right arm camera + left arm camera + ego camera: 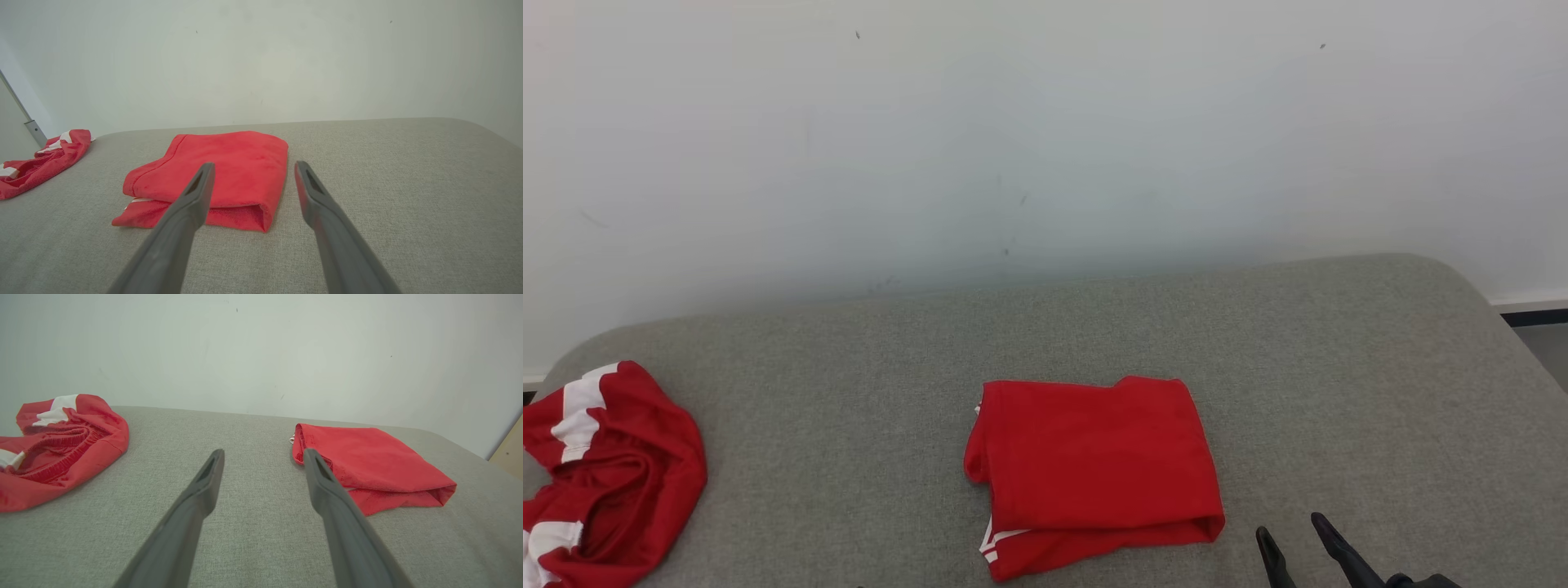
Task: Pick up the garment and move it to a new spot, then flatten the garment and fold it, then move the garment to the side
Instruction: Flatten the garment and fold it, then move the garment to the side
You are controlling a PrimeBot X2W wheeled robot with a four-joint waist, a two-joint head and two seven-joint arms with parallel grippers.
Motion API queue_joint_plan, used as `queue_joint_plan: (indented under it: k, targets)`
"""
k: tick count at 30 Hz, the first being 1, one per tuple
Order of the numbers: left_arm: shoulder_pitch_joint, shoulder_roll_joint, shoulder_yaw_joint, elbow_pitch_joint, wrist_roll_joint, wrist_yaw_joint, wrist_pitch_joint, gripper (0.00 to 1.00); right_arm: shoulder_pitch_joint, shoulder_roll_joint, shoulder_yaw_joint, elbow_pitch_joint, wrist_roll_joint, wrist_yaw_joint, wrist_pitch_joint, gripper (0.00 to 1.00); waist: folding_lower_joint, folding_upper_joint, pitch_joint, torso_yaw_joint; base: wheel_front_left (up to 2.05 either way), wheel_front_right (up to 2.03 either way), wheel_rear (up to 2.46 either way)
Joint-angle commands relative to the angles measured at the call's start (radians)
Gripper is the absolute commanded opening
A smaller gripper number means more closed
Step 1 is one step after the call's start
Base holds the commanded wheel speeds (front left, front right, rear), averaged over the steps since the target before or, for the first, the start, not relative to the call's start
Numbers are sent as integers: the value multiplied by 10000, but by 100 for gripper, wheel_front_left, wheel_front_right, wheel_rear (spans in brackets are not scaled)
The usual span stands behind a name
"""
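Observation:
A red garment [1094,469] lies folded into a neat rectangle on the grey padded surface [866,384], near its front middle, with a white stripe showing at its lower left edge. My right gripper [1290,529] stands open just right of its front right corner, apart from it. In the right wrist view the right gripper [254,164] is open and empty, and the folded garment [229,171] lies just ahead and to the left. In the left wrist view my left gripper [263,453] is open and empty above the surface, left of the folded garment [376,465].
A second red garment with white stripes [605,474] lies crumpled at the surface's left edge, also seen as a heap [61,449] and far left [45,157]. A white wall [1045,147] rises right behind the surface. The surface's corners are rounded.

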Motion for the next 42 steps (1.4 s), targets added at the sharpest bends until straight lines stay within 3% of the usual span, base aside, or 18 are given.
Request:
queue_joint_plan:
  k: [1, 14, 20, 31, 42]
  targets:
    - [108, 2, -25, -52, 60, 55, -48, 100, 136, -22, -20, -26, 28, -1, -33, 100, 0, 0, 14, 5, 0, 0, 0]
    - [-48, 2, -96, -88, 137, 57, -48, 100, -25, 70, -78, 76, 188, -1, -34, 100, 0, 0, 152, 71, 0, 0, 0]
    - [-252, 0, -273, -155, 195, 59, -48, 100, -599, 70, 177, 389, 1084, -1, -34, 100, 0, 0, 404, 271, 0, 0, 0]
    - [-707, 2, -715, -303, 289, 43, -48, 100, -2606, -725, 1248, 1967, 4460, -1, -34, 100, 0, 0, 1266, 889, 0, 0, 0]
    - [-1501, 2, -1068, -335, 291, 52, -48, 100, -4891, -1971, 3179, 3399, 7701, -1, 69, 100, 0, 0, 2517, 1363, 0, 0, 0]
